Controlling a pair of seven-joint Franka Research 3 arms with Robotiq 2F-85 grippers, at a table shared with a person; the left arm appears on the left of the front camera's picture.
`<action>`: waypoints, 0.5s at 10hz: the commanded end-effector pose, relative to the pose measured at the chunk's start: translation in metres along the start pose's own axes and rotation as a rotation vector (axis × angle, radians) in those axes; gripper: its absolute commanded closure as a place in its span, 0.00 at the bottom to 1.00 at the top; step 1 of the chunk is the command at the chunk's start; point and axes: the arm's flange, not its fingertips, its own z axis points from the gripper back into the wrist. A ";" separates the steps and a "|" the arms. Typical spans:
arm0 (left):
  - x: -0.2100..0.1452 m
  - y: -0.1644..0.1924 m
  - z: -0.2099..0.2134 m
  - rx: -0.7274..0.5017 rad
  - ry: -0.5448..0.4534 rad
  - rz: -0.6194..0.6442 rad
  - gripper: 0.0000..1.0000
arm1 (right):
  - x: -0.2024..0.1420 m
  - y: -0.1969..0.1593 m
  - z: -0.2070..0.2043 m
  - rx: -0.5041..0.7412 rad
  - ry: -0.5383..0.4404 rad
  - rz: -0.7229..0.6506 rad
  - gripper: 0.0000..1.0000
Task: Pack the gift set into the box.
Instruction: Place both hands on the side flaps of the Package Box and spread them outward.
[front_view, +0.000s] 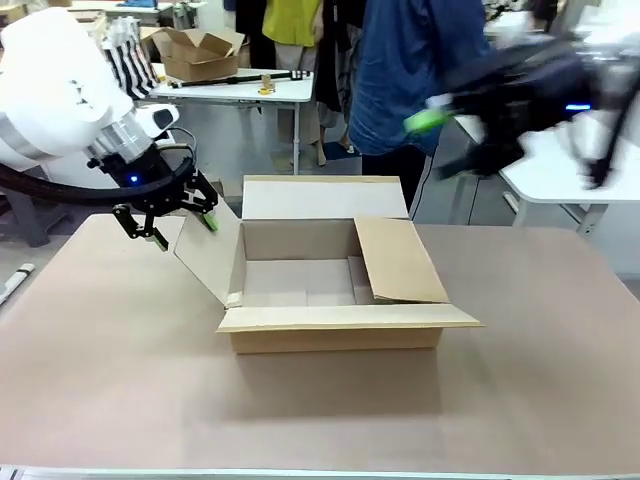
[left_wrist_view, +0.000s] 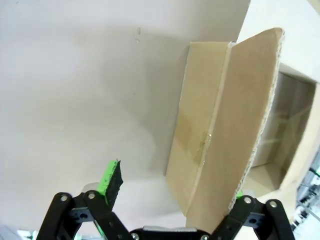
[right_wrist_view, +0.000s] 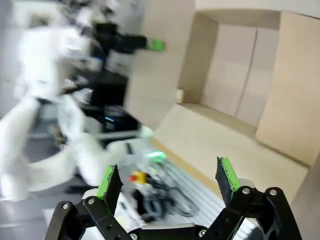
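The box (front_view: 330, 300) stands open at the table's middle, its inside bare and its right flap folded partly inward. Its left flap (front_view: 205, 255) slants up and outward. My left gripper (front_view: 180, 225) is open and straddles that flap's top edge. In the left wrist view the left flap (left_wrist_view: 225, 125) rises between the left gripper's (left_wrist_view: 175, 195) spread fingers, without a grip on it. My right gripper (front_view: 425, 120) hangs blurred in the air behind the box's right side. In its own view the right gripper (right_wrist_view: 167, 180) is open and holds nothing, and looks down at the box (right_wrist_view: 240, 75). The gift set is out of view.
A person in a blue top (front_view: 400, 70) stands at the far side behind the box. A white table (front_view: 570, 180) stands at the back right. Another table farther off carries a small carton (front_view: 200, 50). Bare tabletop (front_view: 320, 420) lies in front of the box.
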 end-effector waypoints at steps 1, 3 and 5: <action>0.000 -0.001 0.002 0.018 -0.014 0.013 0.00 | 0.051 0.006 -0.051 -0.333 0.152 0.108 0.00; 0.000 -0.001 0.002 0.018 -0.014 0.013 0.00 | 0.037 -0.001 -0.080 -0.432 0.272 0.136 0.00; 0.000 -0.001 0.002 0.018 -0.014 0.013 0.00 | 0.029 0.016 -0.086 -0.245 0.169 0.133 0.00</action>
